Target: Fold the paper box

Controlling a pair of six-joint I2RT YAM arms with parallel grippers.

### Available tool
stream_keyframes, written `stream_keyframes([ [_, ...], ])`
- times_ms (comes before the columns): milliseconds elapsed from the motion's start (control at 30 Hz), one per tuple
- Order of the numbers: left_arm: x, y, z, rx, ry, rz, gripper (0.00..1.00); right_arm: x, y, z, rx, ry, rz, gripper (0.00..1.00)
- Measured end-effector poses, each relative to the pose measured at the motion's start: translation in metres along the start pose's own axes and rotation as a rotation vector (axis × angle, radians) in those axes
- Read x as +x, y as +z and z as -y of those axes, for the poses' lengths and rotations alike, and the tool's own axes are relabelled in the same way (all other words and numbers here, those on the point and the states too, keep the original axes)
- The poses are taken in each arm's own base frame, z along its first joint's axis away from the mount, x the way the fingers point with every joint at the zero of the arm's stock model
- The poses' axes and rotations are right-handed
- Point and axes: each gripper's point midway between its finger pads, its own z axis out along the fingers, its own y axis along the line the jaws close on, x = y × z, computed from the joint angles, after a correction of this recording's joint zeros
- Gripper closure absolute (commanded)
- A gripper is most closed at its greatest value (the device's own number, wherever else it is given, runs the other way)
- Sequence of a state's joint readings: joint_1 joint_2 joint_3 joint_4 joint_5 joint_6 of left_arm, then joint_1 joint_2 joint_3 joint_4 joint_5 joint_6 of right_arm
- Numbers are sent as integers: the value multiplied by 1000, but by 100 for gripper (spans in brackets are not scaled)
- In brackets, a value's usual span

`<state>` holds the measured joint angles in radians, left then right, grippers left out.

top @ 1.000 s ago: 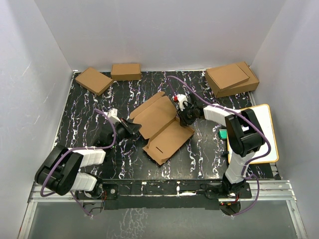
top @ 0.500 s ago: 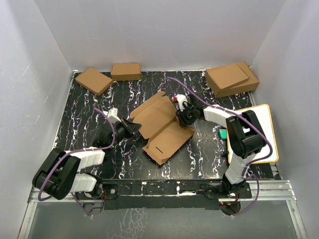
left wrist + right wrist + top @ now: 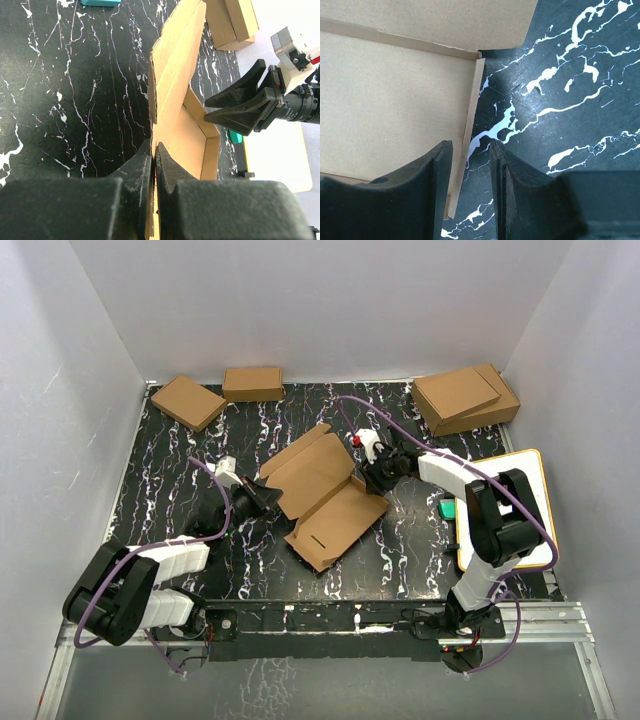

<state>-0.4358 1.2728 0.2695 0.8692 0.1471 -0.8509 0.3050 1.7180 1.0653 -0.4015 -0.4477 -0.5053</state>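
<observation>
**Desk:** Where's the box, and who has hold of it?

**Operator:** The box (image 3: 325,495) lies mid-table, open as a part-folded tray. Its slotted panel is nearest me and the far panel is tipped up with its flaps. My left gripper (image 3: 262,498) is clenched on the box's left edge, and the wrist view shows both fingers pressed onto the cardboard. My right gripper (image 3: 378,476) is released at the right edge. One finger hangs over the panel and the other over the table (image 3: 180,470), with the narrow side flap running between them. I can't tell whether either finger touches it.

**Desk:** So what's the step?

**Operator:** I read it as steadying that side flap, which already stands up as a wall. The fold looks well along, with the tray's walls standing and the lid raised.

**Desk:** How do you do it cleanly?

**Operator:** I'd keep the left clamp as the anchor so the box can't skate on the table. I'd close the right jaws low on the flap, near its crease rather than at the tip. Then I'd keep the flap upright along that crease line instead of pulling outward. Pulling would likely drag the box from the left grip or buckle the flap off its score. The spare boxes (image 3: 250,385) at the back are well apart and shouldn't interfere
</observation>
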Motion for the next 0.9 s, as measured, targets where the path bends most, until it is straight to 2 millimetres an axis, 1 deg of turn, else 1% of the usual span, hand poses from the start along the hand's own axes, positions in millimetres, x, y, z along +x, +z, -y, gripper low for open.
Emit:
stream_keyframes([
  [67, 0, 0, -1, -4, 0, -2, 100, 1, 2, 0, -1, -5, -6, 63],
  [100, 1, 0, -1, -4, 1, -2, 100, 3, 3, 0, -2, -5, -10, 67],
  [133, 1, 0, -1, -4, 2, -2, 100, 4, 4, 0, -1, -6, -16, 72],
  [167, 0, 0, -1, -4, 2, -2, 100, 5, 6, -1, 1, -8, -23, 79],
  [200, 1, 0, -1, -4, 2, -2, 100, 7, 7, 0, 5, -9, -30, 84],
  [267, 0, 0, -1, -4, 2, -3, 100, 8, 8, 0, 14, -4, -40, 87],
  [367, -2, 1, 1, -1, 6, 0, 100, 7, 9, 2, 44, 1, -47, 88],
  [400, -3, 2, 2, 0, 10, 1, 100, 7, 9, 3, 52, 5, -47, 85],
  [433, -4, 2, 3, 1, 15, 2, 100, 6, 9, 4, 55, 10, -45, 78],
  [467, -5, 3, 4, 2, 23, 2, 100, 6, 9, 3, 53, 15, -44, 68],
  [533, -7, 4, 6, 4, 44, 1, 100, 5, 9, 0, 28, 28, -34, 53],
  [600, -9, 7, 9, 6, 78, -10, 100, 5, 7, -5, -16, 46, -16, 44],
  [667, -13, 10, 15, 20, 130, -26, 100, 3, 4, -8, -60, 68, 13, 41],
  [733, -17, 15, 23, 42, 184, -43, 100, -2, -4, -12, -107, 86, 54, 40],
  [767, -20, 18, 29, 59, 217, -55, 100, -4, -11, -8, -113, 100, 78, 40],
  [900, -25, 31, 43, 123, 331, -119, 100, -25, -48, 0, -145, 119, 219, 40],
])
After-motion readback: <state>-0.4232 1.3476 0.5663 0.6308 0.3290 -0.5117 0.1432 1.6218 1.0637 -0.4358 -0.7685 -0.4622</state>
